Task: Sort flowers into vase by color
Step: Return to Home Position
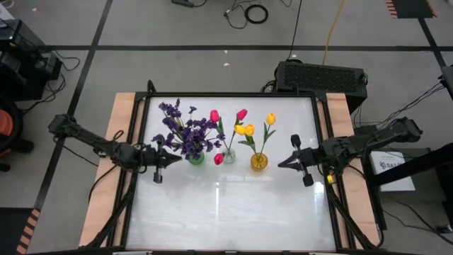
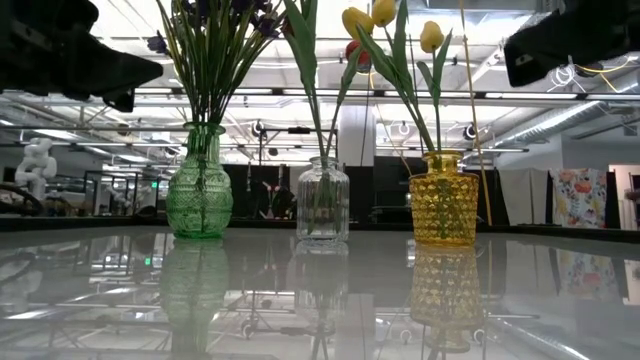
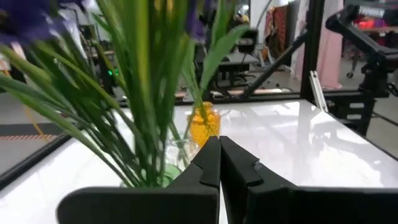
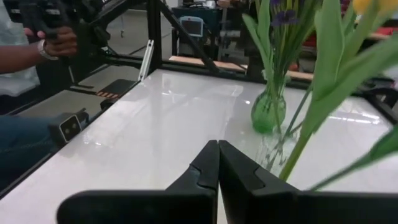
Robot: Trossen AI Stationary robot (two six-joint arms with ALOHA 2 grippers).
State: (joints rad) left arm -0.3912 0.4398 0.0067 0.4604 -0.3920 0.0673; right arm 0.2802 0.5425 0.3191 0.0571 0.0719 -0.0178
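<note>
The left gripper (image 1: 166,160) is pressed shut. Its two dark fingers (image 3: 208,165) touch each other and hold nothing. It hangs above the table (image 1: 233,212), just beside the green vase (image 1: 196,158), and points at it. The right gripper (image 1: 283,163) is shut tight too, with nothing in it. It hangs on the other side, near the yellow vase (image 1: 259,161), and points back along the row.

Three vases stand in a row between the two grippers. The green vase holds the bushy purple flowers (image 1: 185,127). The clear vase (image 1: 228,156) in the middle holds the pink-red tulips (image 1: 241,114). The yellow vase holds the yellow tulips (image 1: 270,119). All the flowers stand much taller than their vases, and their stems lean out a bit. Past the table's edge, the right wrist view shows a person's hand (image 4: 59,40).
</note>
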